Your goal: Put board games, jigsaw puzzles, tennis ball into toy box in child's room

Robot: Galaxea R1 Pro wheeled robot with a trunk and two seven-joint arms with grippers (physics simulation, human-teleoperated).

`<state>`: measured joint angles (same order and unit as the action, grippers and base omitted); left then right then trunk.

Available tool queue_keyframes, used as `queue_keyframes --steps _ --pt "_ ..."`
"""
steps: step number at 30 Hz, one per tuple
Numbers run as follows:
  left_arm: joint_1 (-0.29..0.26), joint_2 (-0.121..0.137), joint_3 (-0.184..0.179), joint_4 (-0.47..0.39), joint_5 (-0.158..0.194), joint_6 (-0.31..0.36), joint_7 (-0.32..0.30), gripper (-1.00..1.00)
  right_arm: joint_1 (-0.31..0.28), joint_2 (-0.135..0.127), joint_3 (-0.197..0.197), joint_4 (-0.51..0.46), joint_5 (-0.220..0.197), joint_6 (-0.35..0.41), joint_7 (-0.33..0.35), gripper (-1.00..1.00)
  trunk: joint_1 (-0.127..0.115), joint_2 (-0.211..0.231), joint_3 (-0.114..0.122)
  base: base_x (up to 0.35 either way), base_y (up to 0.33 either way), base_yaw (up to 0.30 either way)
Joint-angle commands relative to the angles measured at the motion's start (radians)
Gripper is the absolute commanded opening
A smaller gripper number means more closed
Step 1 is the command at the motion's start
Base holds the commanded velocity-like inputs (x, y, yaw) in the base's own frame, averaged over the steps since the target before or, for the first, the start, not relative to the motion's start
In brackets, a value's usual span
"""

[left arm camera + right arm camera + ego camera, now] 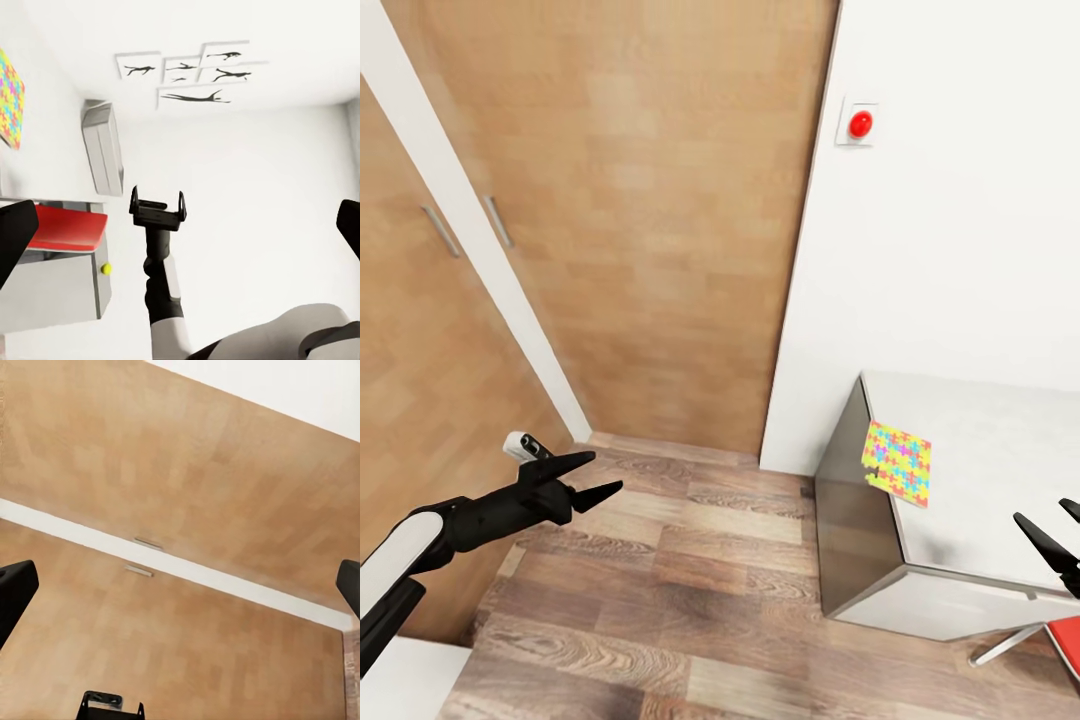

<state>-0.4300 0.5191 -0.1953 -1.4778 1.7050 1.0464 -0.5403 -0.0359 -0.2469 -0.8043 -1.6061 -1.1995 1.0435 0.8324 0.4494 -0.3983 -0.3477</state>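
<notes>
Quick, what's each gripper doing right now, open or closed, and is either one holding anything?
Left gripper: open, fingers spread, holding nothing.
Right gripper: open, fingers apart, holding nothing.

left claw [592, 475] agape, arm extended forward | right claw [1060, 535] agape, empty

Left arm: a glossy white rounded forearm shell [395, 548] ran into a matte black wrist section [485, 515].
Left gripper [592, 478]: two black, tapering, pointed fingers; a small white cylinder with a black tip [523, 446] sat beside its base.
Right gripper [1052, 535]: black, slim, pointed fingers.
Right arm, seen from the left wrist: black U-shaped bracket [157, 209] on a black stem above a white shell [171, 341].
</notes>
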Motion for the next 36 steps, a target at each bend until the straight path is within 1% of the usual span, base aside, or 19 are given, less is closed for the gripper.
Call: queue_keyframes --steps 1,31,36 --pt "-0.001 0.001 -0.002 0.001 -0.004 0.001 -0.007 1.0 -0.001 0.0 -0.001 0.0 0.004 0.004 0.005 1.0 0.001 -0.002 0.0 0.0 0.0 0.0" --pt "-0.001 0.002 -0.004 0.001 -0.004 0.001 -0.009 1.0 -0.001 0.0 -0.003 -0.002 0.004 0.004 0.005 1.0 0.001 -0.002 0.049 0.0 0.0 0.0" --pt "-0.001 0.002 -0.004 0.001 -0.004 0.001 -0.009 1.0 -0.001 0.0 0.003 -0.002 0.003 -0.03 0.013 1.0 0.001 -0.002 0.058 0.0 0.0 0.0"
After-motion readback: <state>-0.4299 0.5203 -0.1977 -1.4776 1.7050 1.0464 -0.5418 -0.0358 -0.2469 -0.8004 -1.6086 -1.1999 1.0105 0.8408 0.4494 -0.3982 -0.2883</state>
